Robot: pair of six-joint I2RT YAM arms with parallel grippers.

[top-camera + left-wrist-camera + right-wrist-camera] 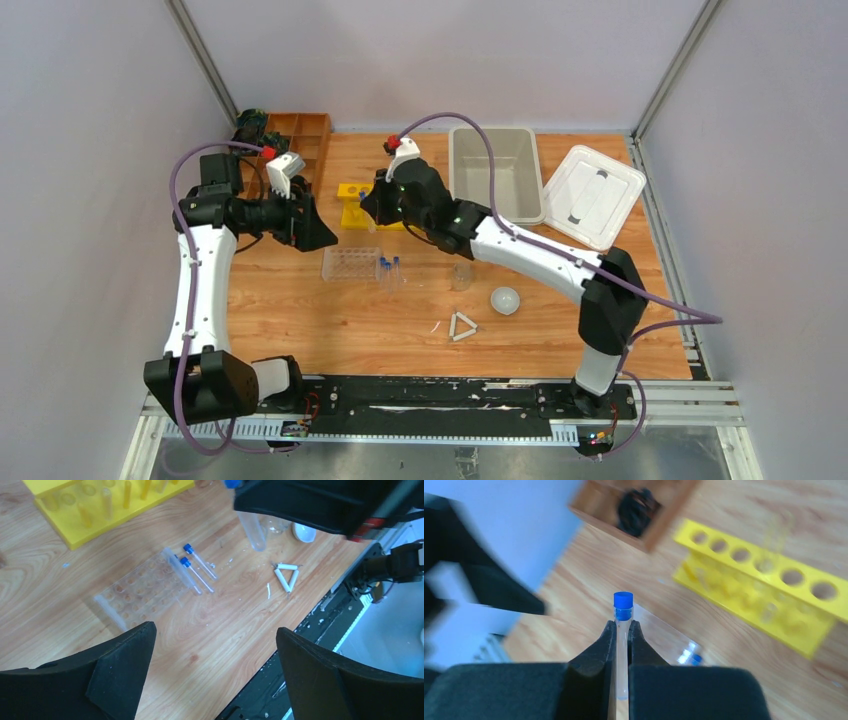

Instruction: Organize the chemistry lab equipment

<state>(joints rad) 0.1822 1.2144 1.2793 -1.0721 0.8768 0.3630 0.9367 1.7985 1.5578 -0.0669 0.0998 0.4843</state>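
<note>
Racking tubes: right gripper (623, 628) clamped on a blue-capped tube (623, 607), left gripper (215, 634) spread, empty. Next, likely: handing the tube over to the left gripper.

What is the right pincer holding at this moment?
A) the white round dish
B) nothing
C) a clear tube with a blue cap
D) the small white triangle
C: in the right wrist view the right pincer is shut on a clear tube with a blue cap, the cap sticking out past the fingertips.
</note>
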